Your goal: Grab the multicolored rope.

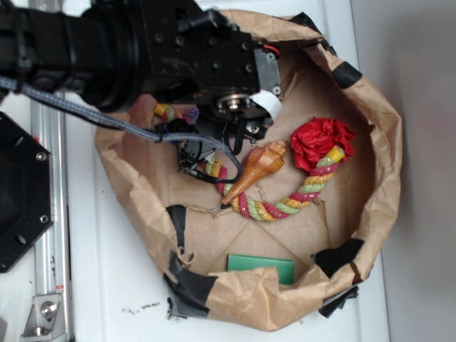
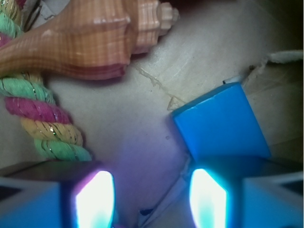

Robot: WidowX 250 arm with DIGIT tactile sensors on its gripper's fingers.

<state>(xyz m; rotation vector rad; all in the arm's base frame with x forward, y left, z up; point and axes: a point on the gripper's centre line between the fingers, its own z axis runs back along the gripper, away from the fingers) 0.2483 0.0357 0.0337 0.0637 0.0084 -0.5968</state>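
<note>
The multicolored rope, twisted from red-pink, yellow and pale green strands, curves across the floor of a brown paper basin. One end lies by the red paper ball and the other runs under the arm. In the wrist view the rope lies at the left, reaching down to the left finger's outer side. My gripper is open, and only bare paper shows between its glowing pads. In the exterior view the gripper hangs low over the rope's left part, mostly hidden by the black arm.
A brown spiral seashell rests across the rope, close ahead of the fingers. A red crumpled paper ball sits at the right. A green card lies near the front wall. A blue flat piece lies right of the gripper.
</note>
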